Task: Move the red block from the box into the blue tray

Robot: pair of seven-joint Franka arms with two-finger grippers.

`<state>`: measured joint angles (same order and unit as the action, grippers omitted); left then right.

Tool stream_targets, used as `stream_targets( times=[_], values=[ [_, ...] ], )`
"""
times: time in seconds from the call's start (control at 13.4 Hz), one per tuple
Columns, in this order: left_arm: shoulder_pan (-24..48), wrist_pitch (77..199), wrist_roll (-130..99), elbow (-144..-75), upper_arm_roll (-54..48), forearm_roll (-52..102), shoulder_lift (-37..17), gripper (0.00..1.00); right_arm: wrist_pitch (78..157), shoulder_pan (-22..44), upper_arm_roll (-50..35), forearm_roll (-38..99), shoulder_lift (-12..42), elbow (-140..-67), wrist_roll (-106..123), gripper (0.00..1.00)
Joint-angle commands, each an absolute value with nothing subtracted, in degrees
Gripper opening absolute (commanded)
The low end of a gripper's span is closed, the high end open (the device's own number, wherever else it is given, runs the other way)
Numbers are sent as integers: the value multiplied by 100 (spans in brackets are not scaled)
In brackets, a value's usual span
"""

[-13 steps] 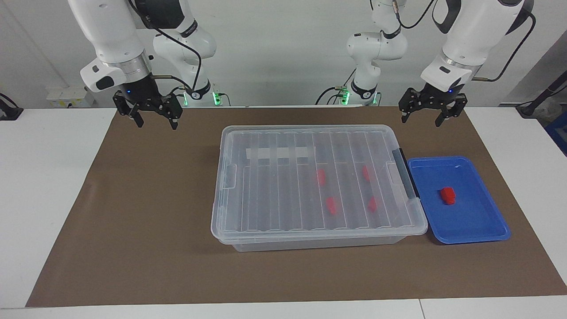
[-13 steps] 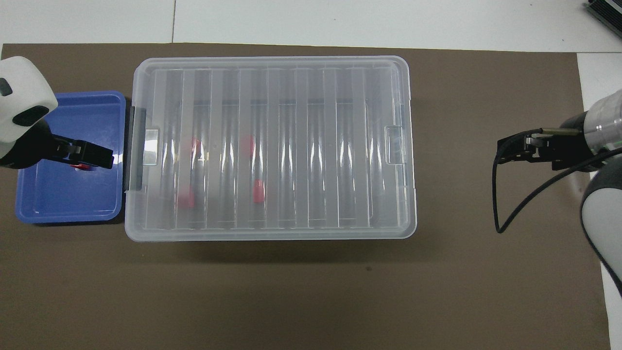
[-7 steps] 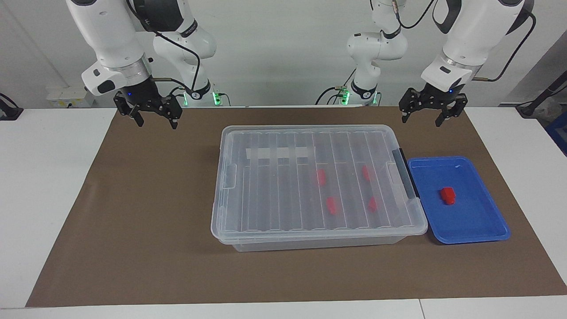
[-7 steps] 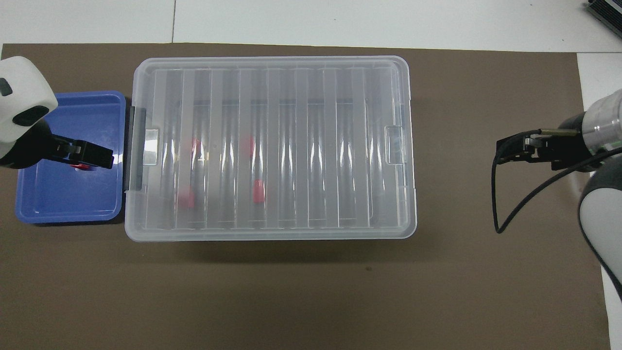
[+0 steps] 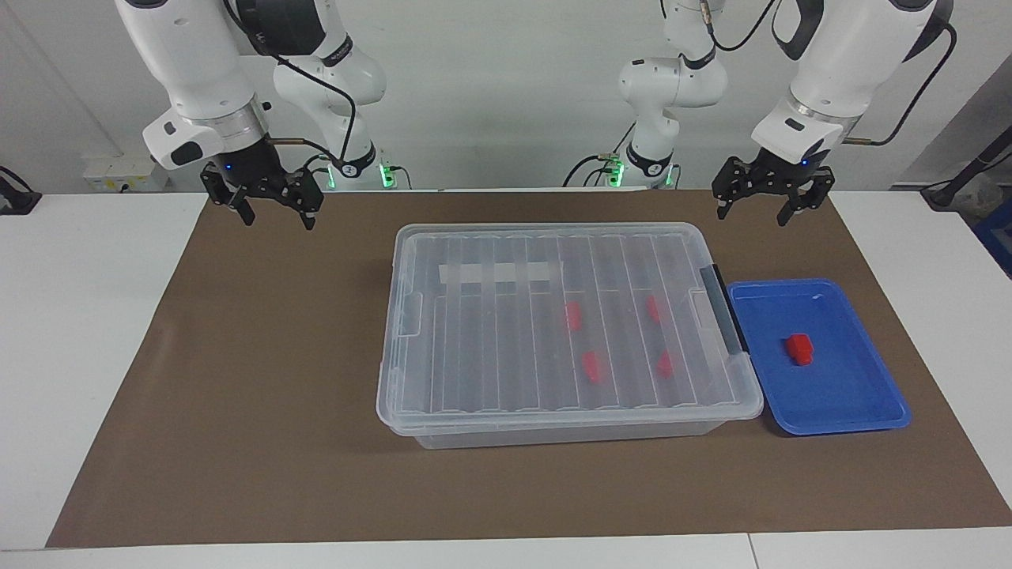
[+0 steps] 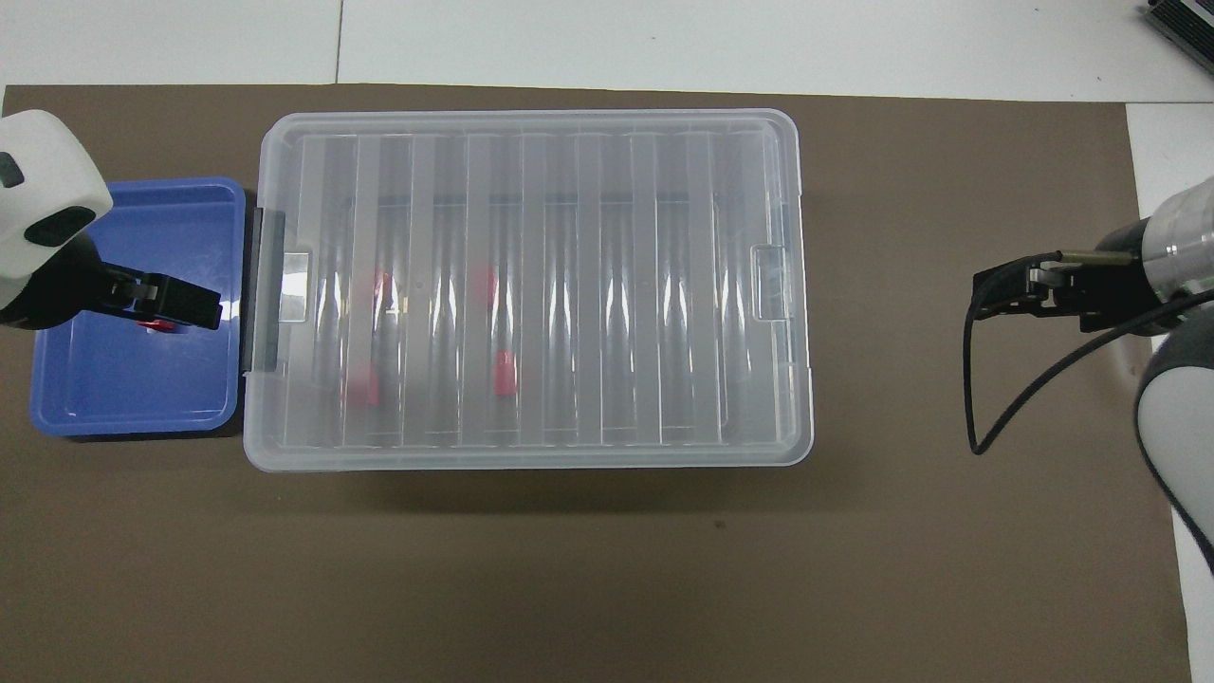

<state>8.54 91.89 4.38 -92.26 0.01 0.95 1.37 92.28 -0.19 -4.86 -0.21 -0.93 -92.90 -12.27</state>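
The box (image 5: 490,332) is a large clear bin with its ribbed lid shut, at the middle of the brown mat; it also shows in the overhead view (image 6: 588,285). Several red blocks (image 5: 590,366) lie inside it under the lid. One red block (image 5: 798,348) lies in the blue tray (image 5: 842,391), which stands beside the box at the left arm's end. My left gripper (image 5: 751,215) is open and empty, raised. In the overhead view it (image 6: 190,305) covers most of that block above the tray (image 6: 123,389). My right gripper (image 5: 279,221) is open and empty, raised over the mat at the right arm's end (image 6: 996,296).
The brown mat (image 5: 261,379) covers most of the white table. A black latch (image 5: 721,308) sits on the box's end next to the tray. A black cable (image 6: 986,408) hangs from the right arm.
The right gripper has not moved. The left gripper, box, tray and blocks have not moved.
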Motion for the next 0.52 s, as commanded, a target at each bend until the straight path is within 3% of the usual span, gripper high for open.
stream_targets(
  times=[0.0, 0.45],
  values=[
    [844, 9158, 387, -9352, -9, -35, 255, 100, 9282, -97, -510, 62, -211, -9430, -1107, 100],
    [844, 9158, 387, -9352, -9, -35, 255, 100, 9290, -88, -510, 70, -228, -9448, -1099, 100]
  ],
)
